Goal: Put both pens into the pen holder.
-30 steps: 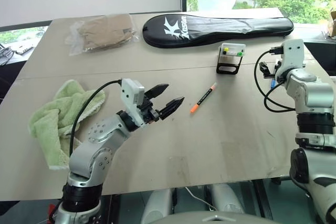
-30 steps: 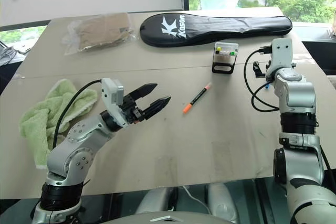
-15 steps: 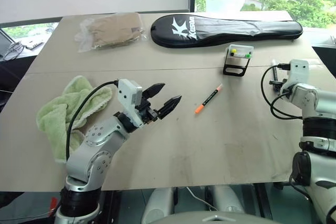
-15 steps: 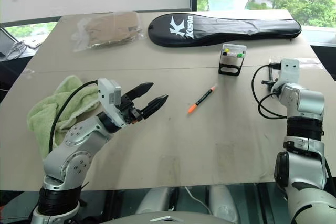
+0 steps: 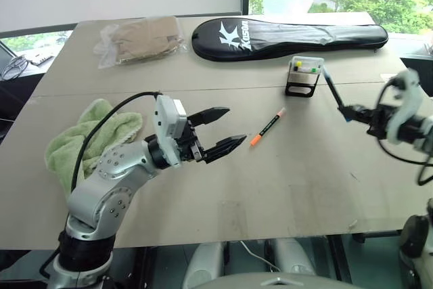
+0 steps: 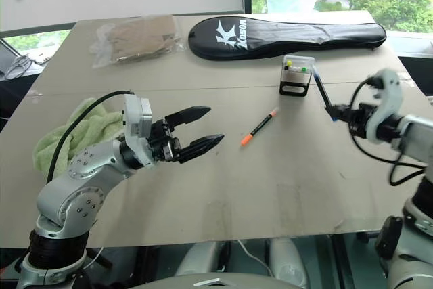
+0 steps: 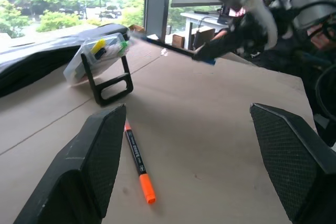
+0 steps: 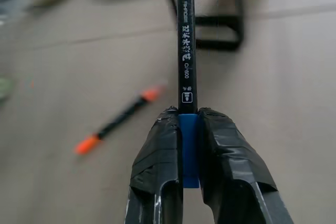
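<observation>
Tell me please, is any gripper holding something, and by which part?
The right gripper holds the blue pen by its blue end cap, barrel pointing out past the fingertips. The left gripper is open and holds nothing.

Matt, pale board-like table top (image 5: 284,181), faintly scuffed and stained. The blue pen (image 8: 186,51) shows a smooth, glossy black barrel with white print and a blue plastic end, pinched between the right gripper (image 8: 190,121) fingers, wrapped in wrinkled black tape. The left gripper (image 7: 194,150) pads carry a fine, matt cross-hatched texture. Fluffy green towel (image 5: 88,140), terry cloth. Crinkly clear plastic bag (image 5: 139,37). Racket case (image 5: 291,32): black fabric, slight sheen.
</observation>
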Controlling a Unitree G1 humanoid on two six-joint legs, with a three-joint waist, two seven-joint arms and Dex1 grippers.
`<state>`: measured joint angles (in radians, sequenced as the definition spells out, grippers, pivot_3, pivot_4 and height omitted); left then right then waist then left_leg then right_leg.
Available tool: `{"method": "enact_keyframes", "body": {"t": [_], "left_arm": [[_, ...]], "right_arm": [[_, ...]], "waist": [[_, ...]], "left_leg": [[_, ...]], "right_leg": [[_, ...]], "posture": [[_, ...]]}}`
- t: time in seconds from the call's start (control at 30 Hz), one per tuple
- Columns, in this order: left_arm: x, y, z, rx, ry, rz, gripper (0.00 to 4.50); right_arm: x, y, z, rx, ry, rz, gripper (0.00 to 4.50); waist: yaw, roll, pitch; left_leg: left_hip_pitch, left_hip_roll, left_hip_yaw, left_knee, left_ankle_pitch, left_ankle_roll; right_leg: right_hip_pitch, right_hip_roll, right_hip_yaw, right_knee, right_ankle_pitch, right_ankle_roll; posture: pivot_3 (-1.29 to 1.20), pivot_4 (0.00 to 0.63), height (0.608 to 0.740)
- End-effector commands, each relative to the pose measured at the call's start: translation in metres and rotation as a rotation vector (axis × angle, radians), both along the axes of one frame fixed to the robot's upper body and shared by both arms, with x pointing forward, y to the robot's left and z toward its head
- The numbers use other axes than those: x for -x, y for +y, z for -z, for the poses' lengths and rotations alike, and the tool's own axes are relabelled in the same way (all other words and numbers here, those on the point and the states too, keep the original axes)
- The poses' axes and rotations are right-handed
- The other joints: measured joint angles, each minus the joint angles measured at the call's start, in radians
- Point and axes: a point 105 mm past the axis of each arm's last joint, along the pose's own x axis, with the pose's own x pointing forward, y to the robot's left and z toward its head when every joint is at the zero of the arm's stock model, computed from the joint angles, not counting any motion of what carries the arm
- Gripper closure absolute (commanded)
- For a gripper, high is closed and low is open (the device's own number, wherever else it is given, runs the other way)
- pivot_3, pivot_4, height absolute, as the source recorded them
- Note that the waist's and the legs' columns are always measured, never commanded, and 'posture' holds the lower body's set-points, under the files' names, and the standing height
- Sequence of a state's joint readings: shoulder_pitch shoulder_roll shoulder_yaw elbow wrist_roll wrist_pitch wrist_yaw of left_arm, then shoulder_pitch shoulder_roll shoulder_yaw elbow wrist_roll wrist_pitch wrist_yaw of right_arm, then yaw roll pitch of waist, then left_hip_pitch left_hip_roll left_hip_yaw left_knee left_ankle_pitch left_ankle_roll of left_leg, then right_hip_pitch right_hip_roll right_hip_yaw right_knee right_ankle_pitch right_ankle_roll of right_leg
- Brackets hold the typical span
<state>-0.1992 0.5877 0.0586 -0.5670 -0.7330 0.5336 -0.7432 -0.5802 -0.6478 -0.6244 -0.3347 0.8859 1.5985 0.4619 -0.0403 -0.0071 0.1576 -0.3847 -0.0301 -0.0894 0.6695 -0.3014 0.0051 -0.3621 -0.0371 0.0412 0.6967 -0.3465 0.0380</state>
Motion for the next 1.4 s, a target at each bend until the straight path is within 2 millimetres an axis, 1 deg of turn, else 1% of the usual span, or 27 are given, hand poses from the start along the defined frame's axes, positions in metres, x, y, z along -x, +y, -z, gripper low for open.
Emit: {"method": "enact_keyframes", "body": {"t": [0.03,0.1,0.2,0.3,0.37,0.43,0.6,0.83,0.97,1.23,1.4], "left_arm": [[0.003,-0.002,-0.001,-0.010,-0.034,0.019,0.61],[0.003,-0.001,0.002,-0.012,-0.032,0.016,0.61],[0.005,-0.001,0.008,-0.003,-0.020,0.009,0.61],[0.009,-0.004,0.012,0.009,-0.010,0.009,0.61],[0.011,-0.004,0.014,0.011,-0.007,0.008,0.61],[0.012,-0.004,0.015,0.011,-0.008,0.002,0.61],[0.011,0.001,0.015,0.020,-0.013,-0.042,0.61],[0.017,0.002,0.023,0.026,0.002,-0.065,0.61],[0.020,0.001,0.025,0.033,0.007,-0.075,0.61],[0.022,0.002,0.028,0.038,0.017,-0.082,0.61],[0.021,0.000,0.028,0.043,0.024,-0.081,0.61]], "right_arm": [[0.008,0.005,-0.012,-0.042,-0.007,-0.075,4.47],[0.005,0.002,-0.016,-0.046,0.025,-0.076,4.47],[-0.003,0.001,-0.010,-0.023,0.117,-0.060,4.47],[-0.019,-0.002,-0.008,-0.082,0.185,-0.002,4.47],[-0.029,-0.001,-0.010,-0.111,0.220,0.015,4.47],[-0.036,0.001,-0.013,-0.139,0.256,0.022,4.47],[-0.049,-0.009,-0.014,-0.171,0.367,0.088,4.47],[-0.049,-0.014,-0.018,-0.153,0.457,0.099,4.47],[-0.047,-0.010,-0.027,-0.140,0.470,0.067,4.47],[-0.038,-0.007,-0.036,-0.088,0.508,0.029,4.47],[-0.043,-0.006,-0.042,-0.088,0.531,0.045,4.47]], "waist": [[0.000,-0.001,0.000],[0.000,-0.001,0.000],[0.000,-0.001,0.000],[-0.001,-0.001,0.000],[0.000,-0.001,0.000],[0.000,-0.001,0.000],[0.006,-0.001,0.000],[0.007,-0.001,0.000],[0.005,-0.001,0.000],[0.008,-0.001,0.001],[0.008,-0.001,0.001]], "left_leg": [[0.000,0.000,0.000,0.000,0.000,0.000],[0.000,0.000,0.001,0.001,0.000,0.000],[0.000,0.000,0.002,0.001,0.000,0.000],[-0.001,0.000,0.002,0.001,0.000,0.000],[0.000,0.001,0.002,0.001,0.000,0.000],[-0.001,0.001,0.002,0.001,0.000,0.000],[-0.004,0.000,0.001,0.002,0.000,0.000],[-0.006,0.000,0.002,0.003,0.000,0.000],[-0.006,0.001,0.002,0.003,0.000,0.000],[-0.009,0.000,0.002,0.003,0.000,0.000],[-0.010,0.001,0.002,0.003,0.000,0.000]], "right_leg": [[0.001,0.000,0.000,0.000,0.000,0.000],[0.001,-0.001,0.001,0.000,0.000,0.000],[0.000,-0.001,0.001,0.000,0.000,0.000],[0.000,-0.001,0.001,0.000,0.000,0.000],[0.000,-0.001,0.001,0.000,0.000,0.000],[0.000,-0.001,0.001,0.000,0.000,0.000],[-0.001,-0.001,-0.001,-0.001,0.000,0.000],[-0.002,0.000,-0.003,-0.002,0.000,0.000],[-0.002,0.000,-0.002,-0.002,0.000,0.000],[-0.004,0.001,-0.003,-0.002,0.000,0.000],[-0.005,0.000,-0.003,-0.002,0.000,0.000]], "posture": [[0.00,0.150,0.740],[0.00,0.150,0.740],[0.00,0.150,0.740],[0.00,0.150,0.740],[0.00,0.150,0.740],[0.00,0.150,0.740],[0.00,0.150,0.740],[0.00,0.150,0.740],[0.00,0.150,0.740],[0.00,0.150,0.740],[0.00,0.150,0.740]]}}
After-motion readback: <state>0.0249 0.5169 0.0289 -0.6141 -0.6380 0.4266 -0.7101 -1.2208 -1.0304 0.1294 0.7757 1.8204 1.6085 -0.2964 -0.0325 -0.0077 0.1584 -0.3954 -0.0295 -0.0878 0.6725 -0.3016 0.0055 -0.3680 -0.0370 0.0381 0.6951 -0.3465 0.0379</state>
